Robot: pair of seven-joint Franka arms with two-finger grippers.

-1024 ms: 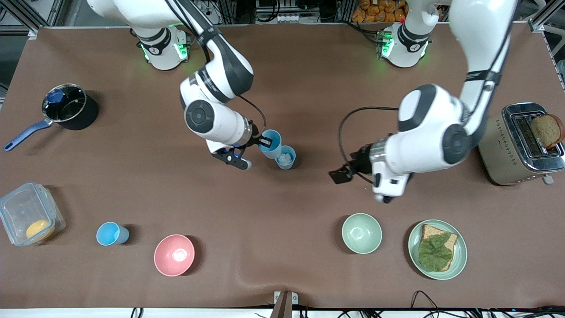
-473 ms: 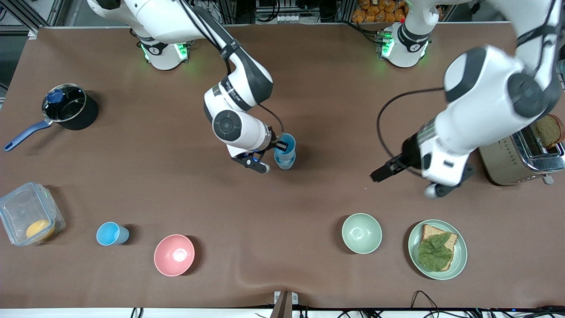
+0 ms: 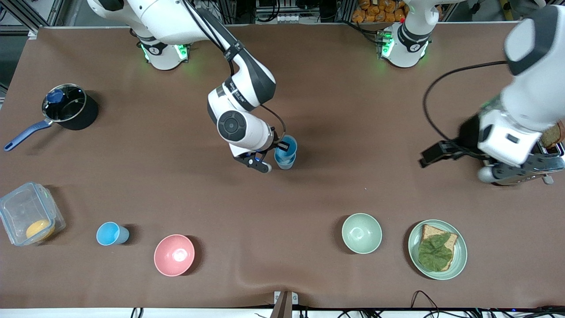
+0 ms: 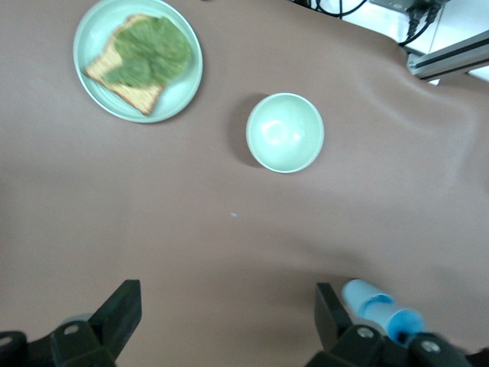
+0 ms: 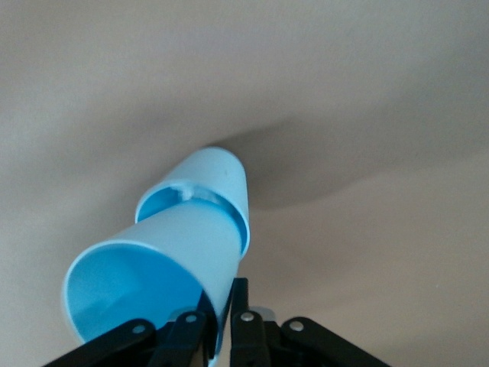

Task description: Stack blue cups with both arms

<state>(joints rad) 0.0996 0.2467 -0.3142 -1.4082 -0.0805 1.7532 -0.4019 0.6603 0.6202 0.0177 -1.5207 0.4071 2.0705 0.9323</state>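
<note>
Since a second ago, the right gripper (image 3: 280,148), fingers pinching the upper cup's (image 3: 287,145) rim, has seated it in the lower cup (image 3: 284,162) mid-counter; next it releases, while the left gripper (image 3: 435,154), fingers spread, has retreated toward three o'clock.

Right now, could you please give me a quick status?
Right claw shut on upper cup, nested in lower cup. Left claw open, beside toaster. Third cup unstacked.

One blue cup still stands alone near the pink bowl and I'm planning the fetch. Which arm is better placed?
Probably the right. The right gripper is mid-table, shut on the upper cup entering the lower cup. The lone cup stands toward its end. The left gripper hangs open beside the toaster.
</note>
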